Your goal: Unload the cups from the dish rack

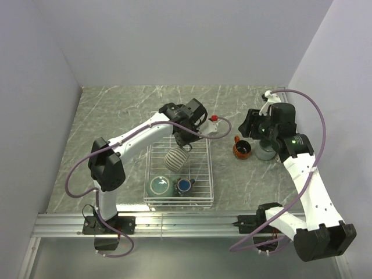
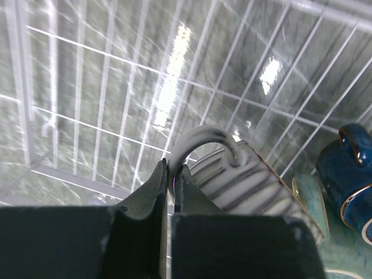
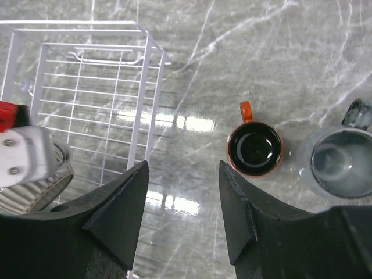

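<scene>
My left gripper (image 1: 183,145) is shut on the handle of the ribbed beige cup (image 1: 174,158) and holds it tilted over the white wire dish rack (image 1: 208,174). In the left wrist view the jaws (image 2: 172,174) pinch the grey handle (image 2: 200,138), with the cup's body (image 2: 256,186) to the right. A grey-teal mug (image 1: 160,186) and a small dark-blue cup (image 1: 185,185) sit in the rack's near end. A red-brown mug (image 1: 242,149) and a grey mug (image 1: 265,152) stand on the table right of the rack. My right gripper (image 3: 183,168) is open and empty above the table, behind the red-brown mug (image 3: 254,148).
The marble table top (image 1: 116,116) is walled at the back and both sides. The rack's right wall (image 3: 148,93) lies left of my right gripper. The grey mug (image 3: 340,163) stands at the right edge of the right wrist view. The left arm's wrist (image 3: 23,151) shows at its left edge.
</scene>
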Robot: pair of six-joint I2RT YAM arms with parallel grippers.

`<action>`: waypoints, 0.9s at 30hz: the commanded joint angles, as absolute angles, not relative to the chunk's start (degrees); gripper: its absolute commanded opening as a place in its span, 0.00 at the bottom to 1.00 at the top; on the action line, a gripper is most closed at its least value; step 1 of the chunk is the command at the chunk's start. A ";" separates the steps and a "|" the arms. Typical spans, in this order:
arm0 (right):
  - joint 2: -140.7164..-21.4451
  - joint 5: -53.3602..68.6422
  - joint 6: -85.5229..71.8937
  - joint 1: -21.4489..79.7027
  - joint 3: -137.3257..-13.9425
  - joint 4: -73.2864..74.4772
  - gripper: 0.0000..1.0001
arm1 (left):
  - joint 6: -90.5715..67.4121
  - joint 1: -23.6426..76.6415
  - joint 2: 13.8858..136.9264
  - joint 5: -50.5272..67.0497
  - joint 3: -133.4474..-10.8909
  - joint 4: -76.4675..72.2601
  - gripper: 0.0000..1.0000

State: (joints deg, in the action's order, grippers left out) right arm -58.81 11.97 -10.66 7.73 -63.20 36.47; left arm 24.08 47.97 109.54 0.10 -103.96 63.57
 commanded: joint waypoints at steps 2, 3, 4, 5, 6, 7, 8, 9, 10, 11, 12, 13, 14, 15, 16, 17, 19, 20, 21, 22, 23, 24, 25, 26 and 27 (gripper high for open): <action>-57.40 13.27 -11.51 7.56 -62.40 33.32 0.59 | 22.59 47.81 102.92 0.18 -102.93 56.70 0.00; -57.22 13.53 -11.60 7.47 -62.05 32.88 0.59 | 21.98 47.64 102.22 0.18 -102.31 54.34 0.00; -56.96 14.14 -12.21 7.56 -61.35 32.52 0.59 | 21.62 47.11 101.87 0.18 -101.61 53.10 0.00; -56.52 14.59 -12.56 7.47 -61.00 31.65 0.59 | 21.10 46.85 101.60 0.18 -101.51 52.30 0.00; -56.08 15.11 -13.09 7.56 -60.56 31.03 0.58 | 19.79 46.41 101.08 0.18 -101.34 50.21 0.00; -55.64 16.77 -14.75 7.56 -59.34 30.16 0.58 | 18.99 45.45 100.90 0.18 -101.42 49.23 0.00; -54.59 18.53 -15.90 7.56 -58.54 28.93 0.58 | 18.20 44.83 100.46 0.18 -101.51 48.26 0.00; -53.88 20.20 -17.39 7.56 -57.49 25.44 0.57 | 16.45 44.22 99.94 0.18 -101.43 46.95 0.00; -52.92 22.04 -21.67 7.82 -54.35 22.62 0.57 | 15.57 42.99 99.50 0.52 -101.34 45.02 0.00; -50.65 26.41 -24.32 8.34 -52.23 18.93 0.57 | 14.69 42.46 99.23 0.96 -101.25 43.96 0.00; -49.49 27.76 -29.83 10.70 -49.86 9.67 0.57 | 13.11 41.93 98.71 1.66 -101.08 43.08 0.00; -48.53 28.56 -32.23 12.90 -45.31 4.88 0.57 | 12.31 41.31 98.53 1.84 -100.64 41.41 0.00; -47.30 28.48 -34.08 14.92 -43.52 0.92 0.58 | 11.70 41.22 98.35 1.93 -100.46 40.96 0.00; -46.85 26.91 -37.41 16.94 -40.55 -5.82 0.59 | 10.73 40.96 98.18 2.19 -100.20 40.61 0.00; -46.67 26.02 -39.09 20.53 -39.21 -8.76 0.59 | 10.37 40.78 98.00 2.63 -100.11 40.26 0.00; -46.84 25.23 -40.76 21.87 -37.72 -11.75 0.60 | 9.94 40.61 98.00 2.98 -100.02 39.99 0.00; -47.81 23.91 -44.54 25.03 -34.39 -19.58 0.62 | 9.06 40.61 97.82 3.86 -100.28 39.90 0.00; -49.29 23.38 -45.26 26.18 -33.67 -21.60 0.62 | 8.79 40.52 97.82 4.22 -100.37 39.90 0.00; -50.18 23.38 -45.70 26.89 -33.31 -24.49 0.63 | 8.27 40.43 97.74 4.39 -100.46 39.82 0.00; -51.14 22.68 -46.14 27.59 -33.40 -25.22 0.63 | 8.17 40.43 97.65 5.00 -100.55 39.73 0.00; -52.98 22.33 -46.32 29.25 -33.49 -26.18 0.63 | 8.00 40.34 97.56 5.36 -100.72 39.73 0.00; -53.95 21.89 -46.32 30.05 -33.57 -28.02 0.63 | 7.56 40.34 97.56 5.71 -100.90 40.07 0.00; -55.01 21.10 -46.32 30.58 -34.10 -28.73 0.63 | 7.30 40.25 97.56 5.97 -101.33 40.25 0.00; -57.19 20.83 -46.32 31.19 -34.71 -28.83 0.63 | 7.12 40.17 97.47 6.50 -101.51 40.34 0.00; -58.35 20.74 -46.32 31.72 -35.33 -28.39 0.63 | 6.95 40.17 97.21 6.76 -101.77 40.43 0.00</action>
